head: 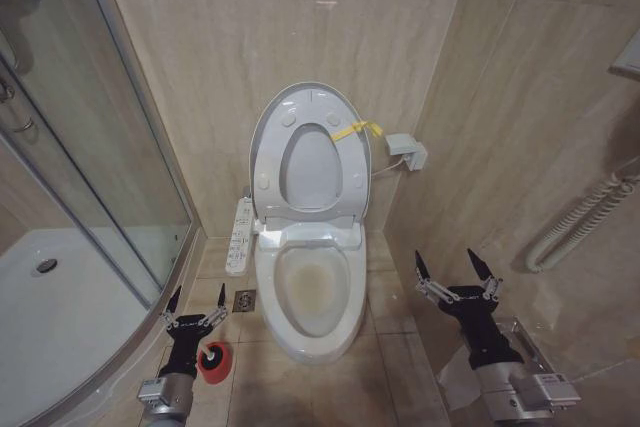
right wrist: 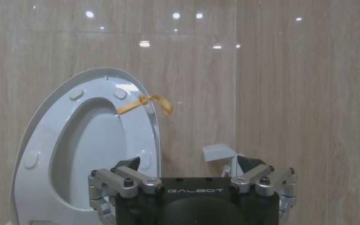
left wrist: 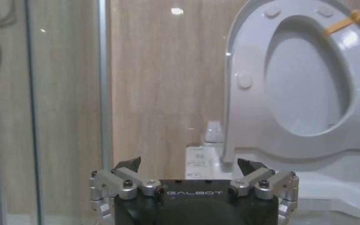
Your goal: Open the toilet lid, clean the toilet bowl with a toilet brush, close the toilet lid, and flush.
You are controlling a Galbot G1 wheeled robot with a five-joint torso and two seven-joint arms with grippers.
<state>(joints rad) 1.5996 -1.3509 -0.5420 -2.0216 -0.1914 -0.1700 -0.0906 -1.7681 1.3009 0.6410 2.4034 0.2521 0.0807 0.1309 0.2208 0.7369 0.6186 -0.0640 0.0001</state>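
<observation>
Both jaws gape wide, holding nothing: left gripper (head: pixel 196 303) low beside the glass shower wall (head: pixel 110 167), right gripper (head: pixel 457 271) near the tiled side wall. Between them, the glossy white oval toilet lid (head: pixel 310 152) stands raised above the stained ceramic toilet bowl (head: pixel 308 292).

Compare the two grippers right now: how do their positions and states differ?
The left gripper hangs low beside the toilet bowl, above the red holder cup; the right gripper sits on the bowl's other side, over bare floor. The left looks smaller, farther from the camera. Both are open, empty, pointing toward the wall.
</observation>
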